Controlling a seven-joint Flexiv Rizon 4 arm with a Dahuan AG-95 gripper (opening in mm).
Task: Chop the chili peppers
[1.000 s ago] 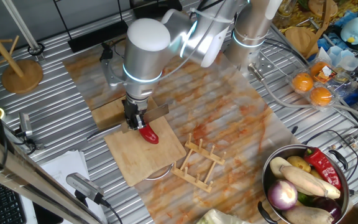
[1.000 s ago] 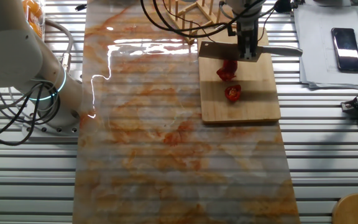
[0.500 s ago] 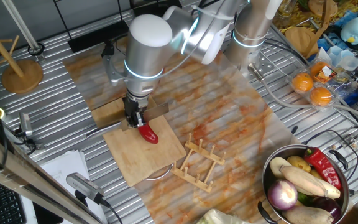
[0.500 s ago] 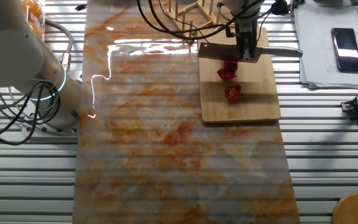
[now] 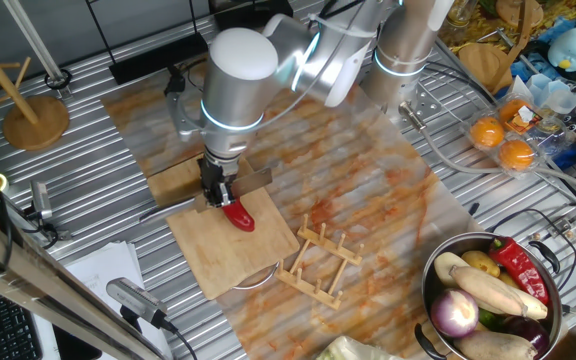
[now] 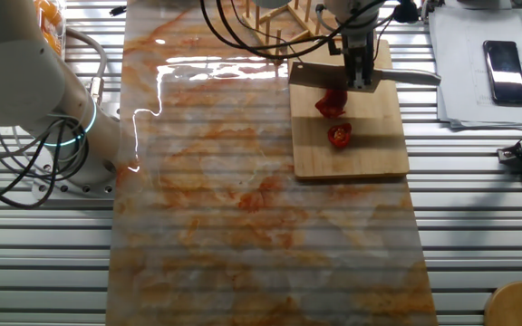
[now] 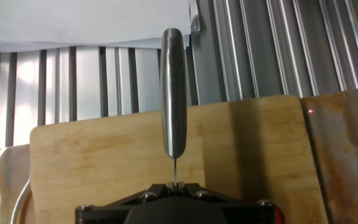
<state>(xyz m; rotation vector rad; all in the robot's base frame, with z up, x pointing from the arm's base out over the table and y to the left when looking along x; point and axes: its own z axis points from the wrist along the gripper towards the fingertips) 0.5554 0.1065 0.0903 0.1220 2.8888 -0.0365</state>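
Note:
A wooden cutting board [image 5: 228, 255] lies on the stained mat. On it are the chili peppers: one glossy red piece [image 5: 238, 214] right below my gripper [image 5: 217, 189]. From the other side they show as two pieces, one [image 6: 332, 102] against the knife blade [image 6: 311, 75] and one [image 6: 339, 136] nearer the board's edge on that side. My gripper [image 6: 361, 76] is shut on the knife where blade meets handle. In the hand view the steel knife handle [image 7: 173, 93] points away from my gripper [image 7: 174, 185] over the cutting board [image 7: 104, 162]. The chili peppers are hidden there.
A wooden dish rack [image 5: 320, 262] stands just right of the board. A metal bowl [image 5: 442, 266] of mixed vegetables sits front right, oranges [image 5: 503, 140] in a tray at right. A wooden stand [image 5: 36, 120] is far left. A phone [image 6: 501, 59] lies on paper beside the board.

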